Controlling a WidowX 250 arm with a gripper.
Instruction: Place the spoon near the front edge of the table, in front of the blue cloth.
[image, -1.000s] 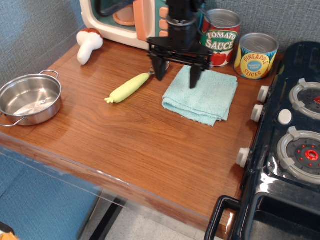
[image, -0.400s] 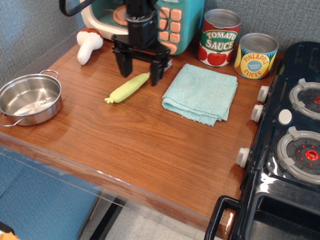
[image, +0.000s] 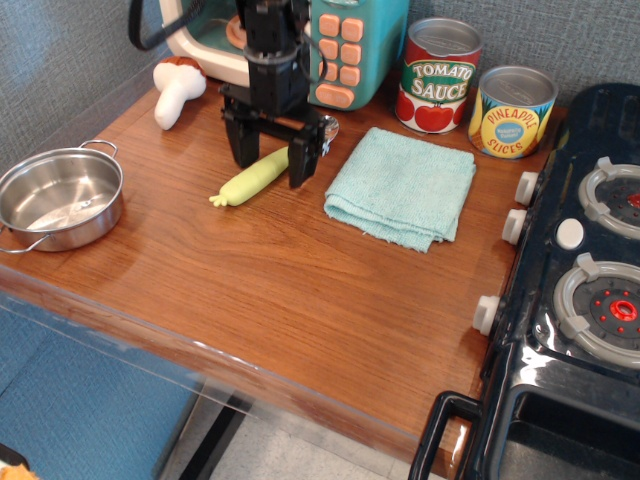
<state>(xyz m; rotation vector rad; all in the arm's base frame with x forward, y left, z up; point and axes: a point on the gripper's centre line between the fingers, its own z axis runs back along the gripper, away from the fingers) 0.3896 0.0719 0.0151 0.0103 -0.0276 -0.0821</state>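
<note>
Tool poised over the spoon

Tool (image: 270, 159) hangs with jaws spread, straddling the spoon (image: 256, 177) lying left of the blue cloth (image: 402, 186) on the counter (image: 280, 290). Reaching step; next likely calls for lowering and closing on the handle

Single fixed view, mounted high off the front corner of the desk (image: 300, 300), facing down and back toward the wall, at medium range, stove (image: 580, 300) at right.
</note>
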